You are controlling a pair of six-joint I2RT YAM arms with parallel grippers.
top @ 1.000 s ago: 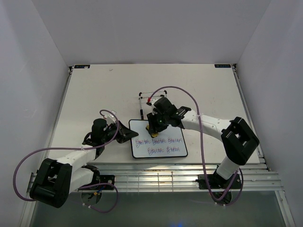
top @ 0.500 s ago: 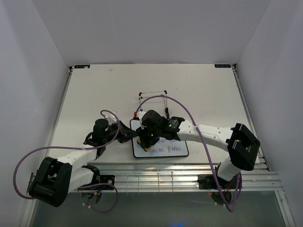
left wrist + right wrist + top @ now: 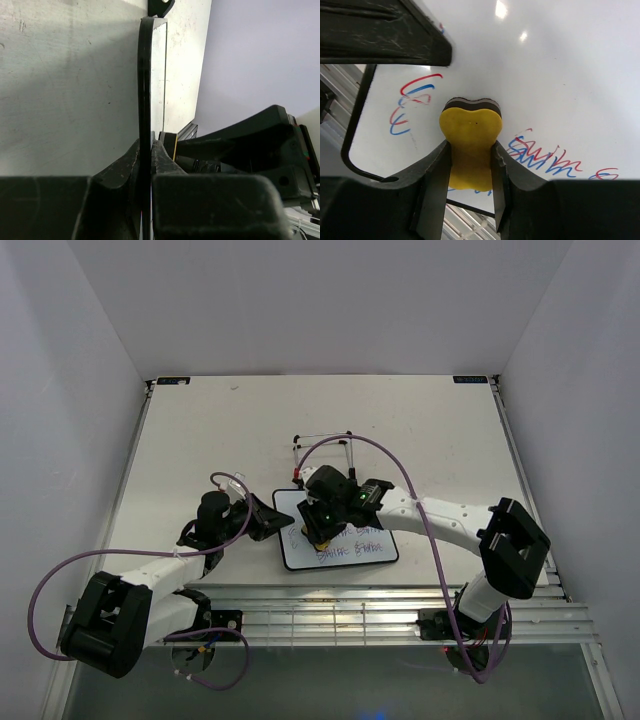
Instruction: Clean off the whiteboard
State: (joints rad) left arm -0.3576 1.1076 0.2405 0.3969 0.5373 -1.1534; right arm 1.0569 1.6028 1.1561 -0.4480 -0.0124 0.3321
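Now, my right pincer (image 3: 471, 150) is clamped on the yellow eraser (image 3: 470, 122), its dark felt end pressed onto the whiteboard (image 3: 560, 70) just beyond my fingertips, so a sweep should wipe ink. Red and blue scribbles (image 3: 545, 157) lie on either side. My left pincer (image 3: 145, 155) is closed on the board's rim, likely to stop it sliding.

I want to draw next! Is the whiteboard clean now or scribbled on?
Scribbled on. Red and blue writing covers parts of the whiteboard around the yellow eraser held by the right gripper.
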